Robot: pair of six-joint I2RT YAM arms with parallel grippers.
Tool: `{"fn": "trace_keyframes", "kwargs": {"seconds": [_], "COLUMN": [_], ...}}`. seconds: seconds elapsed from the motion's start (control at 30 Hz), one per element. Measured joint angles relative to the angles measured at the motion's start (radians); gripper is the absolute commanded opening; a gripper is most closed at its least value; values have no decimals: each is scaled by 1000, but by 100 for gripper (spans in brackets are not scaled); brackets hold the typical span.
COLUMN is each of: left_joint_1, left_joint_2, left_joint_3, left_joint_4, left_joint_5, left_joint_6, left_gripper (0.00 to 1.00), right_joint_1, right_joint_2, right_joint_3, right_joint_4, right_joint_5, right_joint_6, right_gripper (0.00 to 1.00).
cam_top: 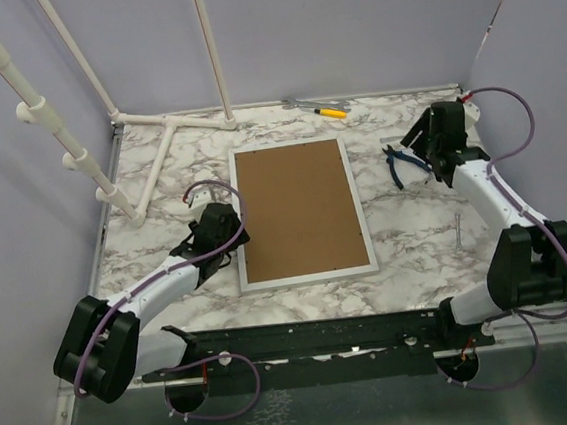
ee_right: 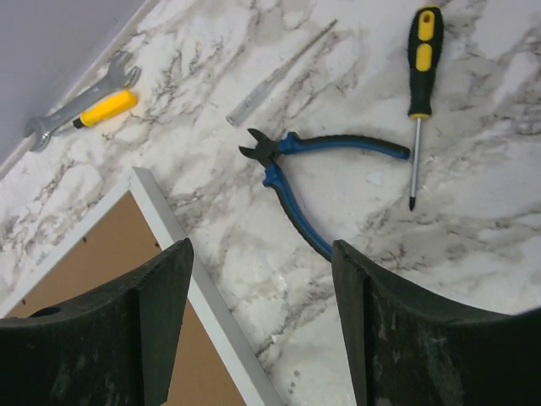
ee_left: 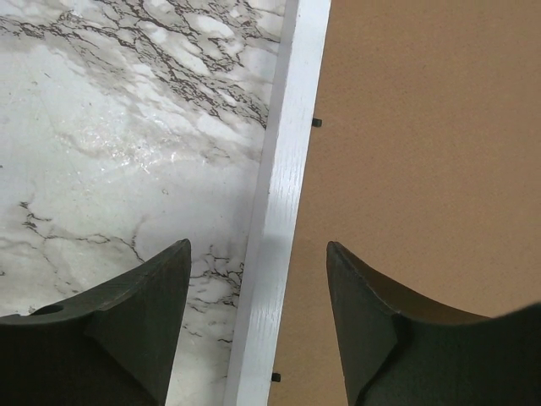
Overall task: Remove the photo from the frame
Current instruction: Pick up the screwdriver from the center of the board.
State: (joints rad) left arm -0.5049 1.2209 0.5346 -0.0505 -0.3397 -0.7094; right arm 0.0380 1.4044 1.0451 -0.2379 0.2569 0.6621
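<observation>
The frame [cam_top: 236,217] lies face down, central on the worktop [cam_top: 416,230], matte brown fibreboard inside a grainy white rim. Left fingers [ee_left: 144,321] stand released astride its left rail. Right fingers [ee_right: 127,330], spread and empty, hang over blue-handled pliers [ee_right: 338,144], whose neighbouring black-and-yellow screwdriver [ee_right: 420,59] only the wrist view shows.

Open tabletop [ee_left: 110,127] lies left of the frame [cam_top: 308,275]; pliers [cam_top: 399,164] and screwdriver [ee_right: 417,85] crowd its right side.

2 white arms [cam_top: 158,282] w/ black joints [cam_top: 98,347], purple cables [cam_top: 210,183], dark wedge-shaped pincer fingers [ee_left: 127,338].
</observation>
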Motion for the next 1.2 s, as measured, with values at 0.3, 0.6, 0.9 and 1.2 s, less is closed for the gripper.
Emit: {"fn": "trace_keyframes", "kwargs": {"seconds": [0.3,0.6,0.9,1.2], "left_joint_1": [0,0,0,0], "left_joint_2": [-6,-61,-100,-103], "left_joint_3": [0,-16,-27,-29], "left_joint_4": [6,24,27,27], "left_joint_5": [-21,-38,-72,-76], "left_joint_6": [8,-5,-35,-50], "left_gripper": [65,65,65,65], "right_joint_1": [-7,-8,-8,-9], "right_joint_2": [241,512,765,858], "right_joint_3": [203,536,859,880], "right_joint_4": [-9,-182,-381,-402], "right_joint_5": [-27,54,97,64], "right_joint_6": [20,167,267,309], "right_gripper": [63,60,60,60]}}
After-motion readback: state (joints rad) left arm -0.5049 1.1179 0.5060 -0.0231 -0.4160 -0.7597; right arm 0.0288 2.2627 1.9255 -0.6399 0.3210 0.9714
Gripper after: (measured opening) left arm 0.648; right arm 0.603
